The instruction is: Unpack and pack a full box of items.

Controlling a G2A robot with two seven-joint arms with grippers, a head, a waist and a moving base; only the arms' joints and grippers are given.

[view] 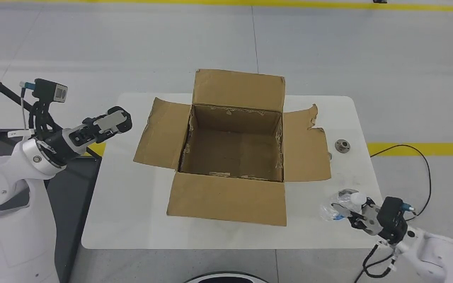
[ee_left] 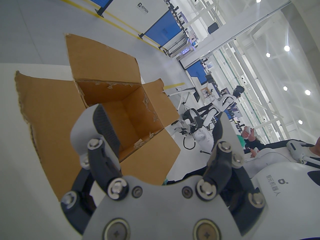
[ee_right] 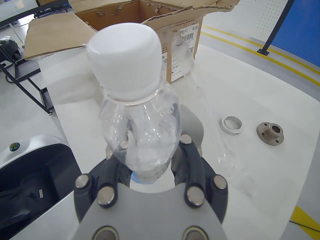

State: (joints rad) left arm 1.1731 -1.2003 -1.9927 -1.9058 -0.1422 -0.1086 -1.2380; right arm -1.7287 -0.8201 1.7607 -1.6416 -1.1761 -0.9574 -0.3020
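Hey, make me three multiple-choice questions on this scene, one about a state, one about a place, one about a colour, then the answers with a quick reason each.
1. What state is the cardboard box in? A) taped shut B) open and empty C) open and full
2. Where is the metal flange? A) inside the box B) on the table, beside the box C) on the floor
3. What colour is the cap of the bottle in the right gripper? A) red B) green C) white
Answers: 1 B, flaps spread, bare bottom in the top view. 2 B, it lies on the white top, apart from the box. 3 C, the right wrist view shows a white cap on the clear bottle.
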